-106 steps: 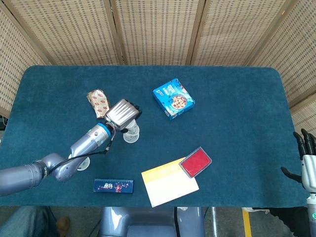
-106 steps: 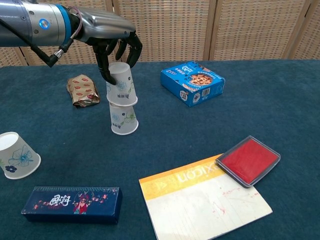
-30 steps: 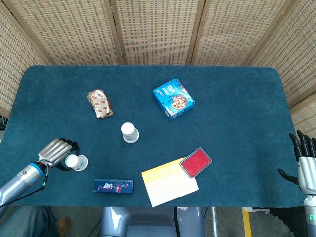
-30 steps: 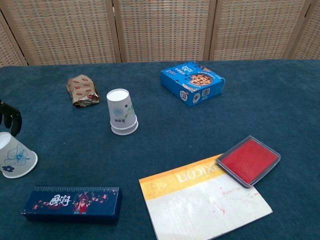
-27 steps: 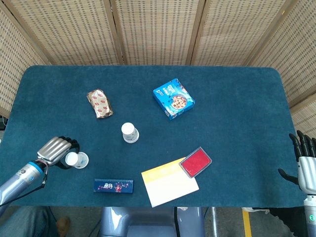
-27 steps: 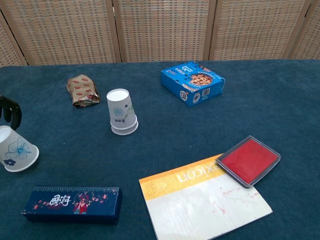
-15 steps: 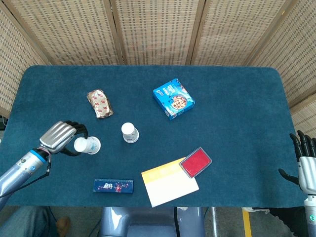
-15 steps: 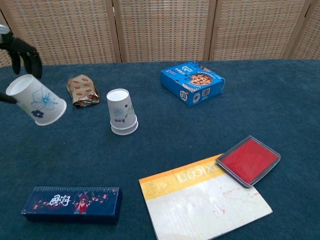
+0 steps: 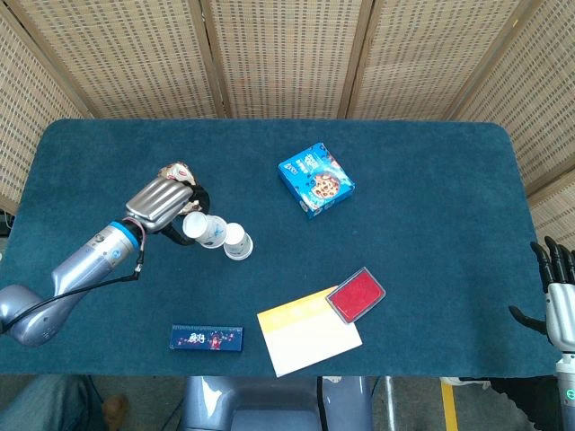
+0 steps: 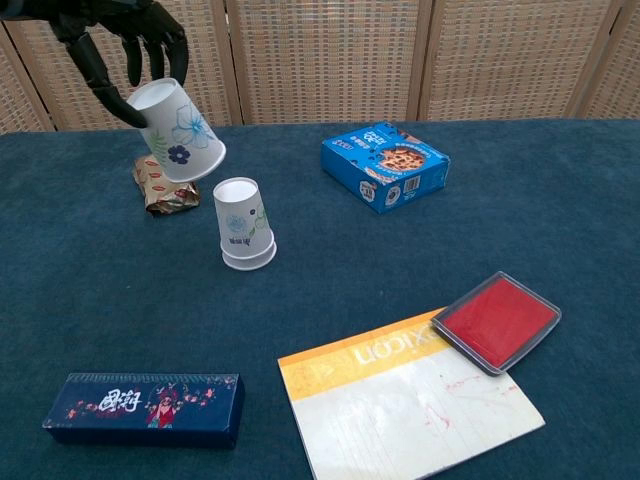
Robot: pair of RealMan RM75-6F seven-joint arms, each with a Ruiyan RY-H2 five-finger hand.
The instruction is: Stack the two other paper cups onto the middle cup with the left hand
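Note:
Two white paper cups stand nested upside down as one stack [image 10: 245, 226] [image 9: 238, 241] in the middle of the blue table. My left hand [image 10: 112, 40] [image 9: 163, 203] holds a third paper cup [image 10: 181, 131] [image 9: 203, 229] with a blue flower print in the air. That cup is tilted, its mouth pointing down and right, just up and left of the stack and not touching it. My right hand [image 9: 559, 303] hangs off the table's right edge, fingers spread, holding nothing.
A snack wrapper [image 10: 163, 190] lies just behind the held cup. A blue cookie box [image 10: 385, 166] sits at the back right of the stack. A red pad [image 10: 498, 320], a yellow and white notebook [image 10: 410, 398] and a dark blue box [image 10: 144, 408] lie along the front.
My left hand picked the flower cup up from the front left of the table and carried it up and right, to just beside the stack. The right hand stayed put.

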